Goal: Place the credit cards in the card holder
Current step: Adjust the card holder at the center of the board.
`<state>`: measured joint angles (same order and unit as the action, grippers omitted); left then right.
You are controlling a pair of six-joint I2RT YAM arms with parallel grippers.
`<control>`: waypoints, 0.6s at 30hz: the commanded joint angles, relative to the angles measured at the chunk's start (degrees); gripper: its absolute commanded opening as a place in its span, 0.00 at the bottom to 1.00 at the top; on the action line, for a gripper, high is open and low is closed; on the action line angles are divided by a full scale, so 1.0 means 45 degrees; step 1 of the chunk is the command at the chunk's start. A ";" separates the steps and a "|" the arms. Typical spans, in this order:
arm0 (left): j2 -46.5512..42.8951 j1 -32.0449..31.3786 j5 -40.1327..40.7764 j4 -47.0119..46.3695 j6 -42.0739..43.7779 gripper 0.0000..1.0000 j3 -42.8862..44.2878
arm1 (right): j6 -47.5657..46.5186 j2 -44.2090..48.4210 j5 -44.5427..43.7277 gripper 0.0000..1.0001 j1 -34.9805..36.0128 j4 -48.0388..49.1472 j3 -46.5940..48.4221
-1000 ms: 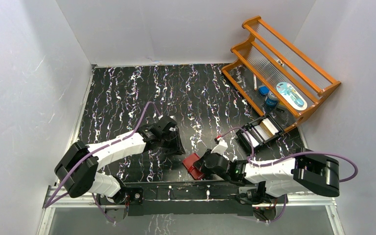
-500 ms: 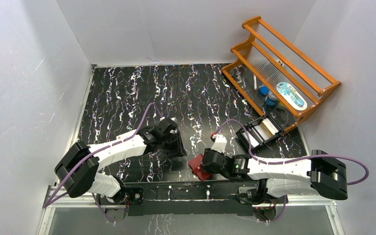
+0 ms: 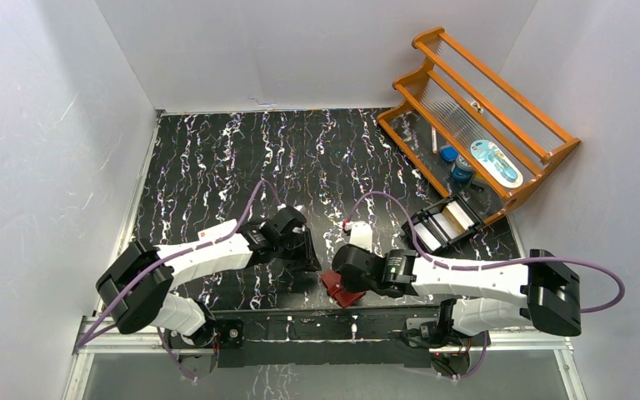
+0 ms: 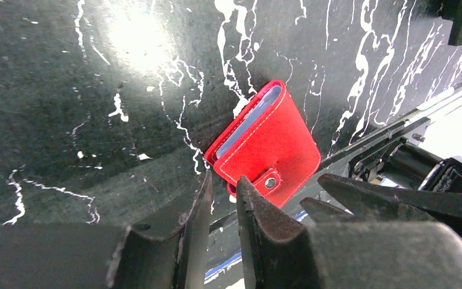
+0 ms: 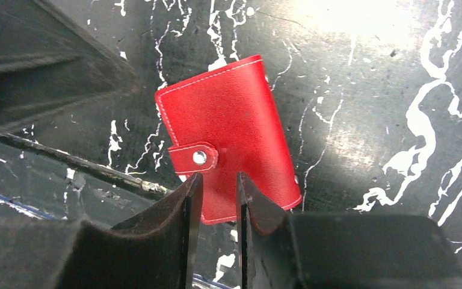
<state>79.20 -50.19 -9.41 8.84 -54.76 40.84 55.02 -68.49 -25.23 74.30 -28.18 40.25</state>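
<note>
Black marbled tabletop (image 3: 217, 158) with white streaks lies between white walls in the top view. At the right rear stands an orange rack (image 3: 512, 112) with a blue-capped bottle (image 3: 462, 171) on it. Nearer me, the black open box (image 3: 414, 231) holds pale credit cards (image 3: 442, 223). The card holder (image 3: 343, 289) lies near the table's near edge, with my left gripper (image 3: 304, 250) just beside it and my right gripper (image 3: 352, 268) over it.

From my left wrist, the card holder (image 4: 271, 144) is strapped shut, pale pockets showing at its edge. My left gripper (image 4: 224, 180) is parted by a narrow slit and holds nothing.

From my right wrist, the card holder (image 5: 234, 120) lies flat, snap fastened. My right gripper (image 5: 218, 177) leaves a narrow slit, hanging over its near edge; I cannot tell whether it touches.
</note>
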 commanded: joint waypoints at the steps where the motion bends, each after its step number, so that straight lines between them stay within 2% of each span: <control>1: 0.0509 -0.0421 -0.0282 -0.0693 -0.0234 0.20 -0.0077 | -0.0140 -0.0661 0.0263 0.34 -0.0022 -0.0327 0.1007; 7: 0.1279 -0.0790 -0.0418 -0.1233 -0.0421 0.19 0.0093 | -0.0319 -0.1118 0.1102 0.37 -0.0750 0.0148 0.0696; 14: 0.2014 -0.1042 -0.0346 -0.1521 -0.0583 0.20 0.0093 | -0.0845 -0.0642 0.2936 0.37 -0.1597 0.2262 -0.0465; 18: 0.2355 -0.1082 -0.0251 -0.1555 -0.0485 0.19 0.0264 | -0.0735 -0.0590 0.3177 0.37 -0.1844 0.2292 -0.0706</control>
<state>87.74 -54.22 -10.63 2.11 -57.01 40.91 52.25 -72.71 -13.89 66.94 -21.47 37.71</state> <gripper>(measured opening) 0.198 0.369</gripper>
